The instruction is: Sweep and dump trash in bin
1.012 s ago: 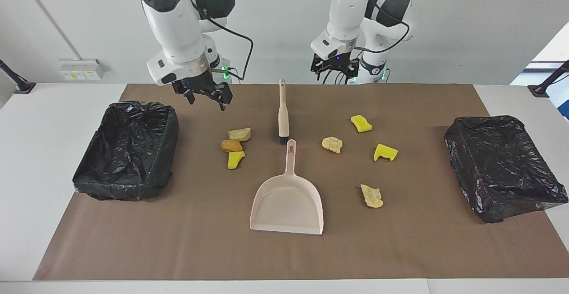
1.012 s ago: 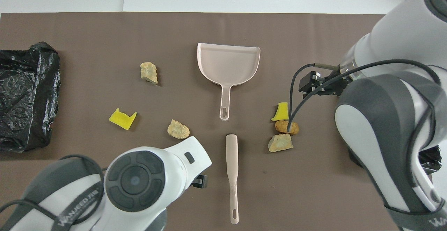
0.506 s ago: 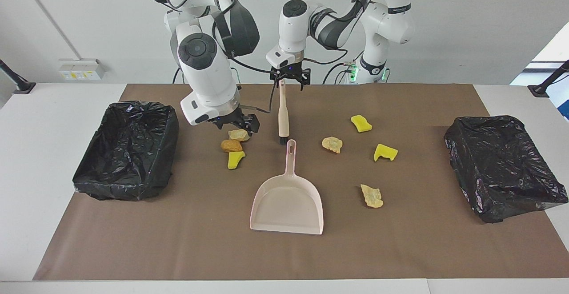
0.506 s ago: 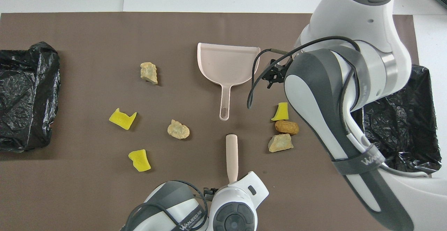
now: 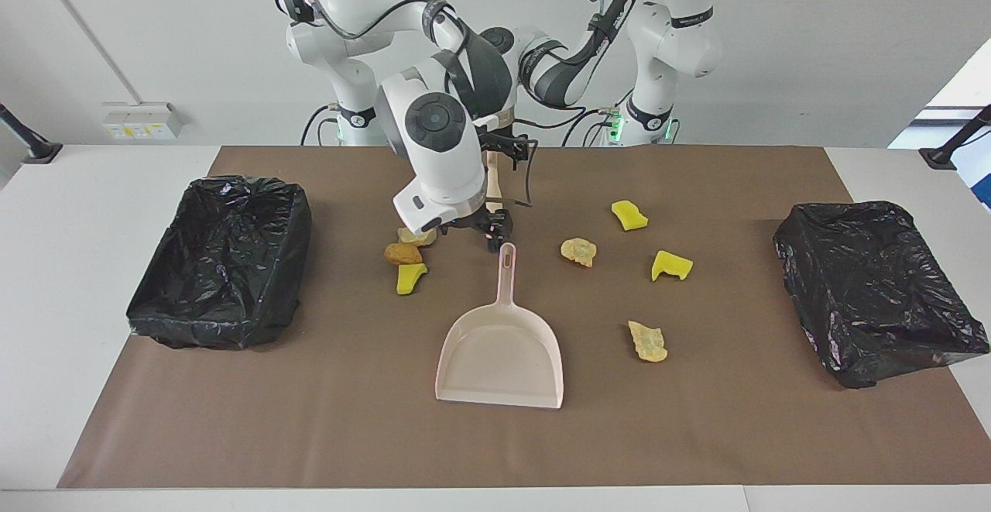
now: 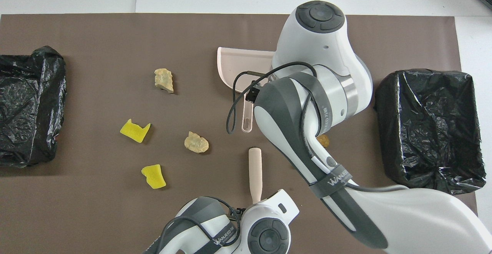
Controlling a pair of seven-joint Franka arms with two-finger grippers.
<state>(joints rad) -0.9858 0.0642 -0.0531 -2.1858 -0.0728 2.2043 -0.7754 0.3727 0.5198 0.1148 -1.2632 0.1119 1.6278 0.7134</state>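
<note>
Our left gripper (image 5: 507,149) is over the brush (image 6: 255,173) handle, our right gripper (image 5: 486,227) over the dustpan (image 5: 501,353) handle; both are open.

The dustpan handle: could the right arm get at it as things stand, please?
Probably yes. The right pincer hangs open close by the tip of the handle, and nothing lies on the handle. Only the head of the brush sits near, so it may crowd the grasp.
</note>
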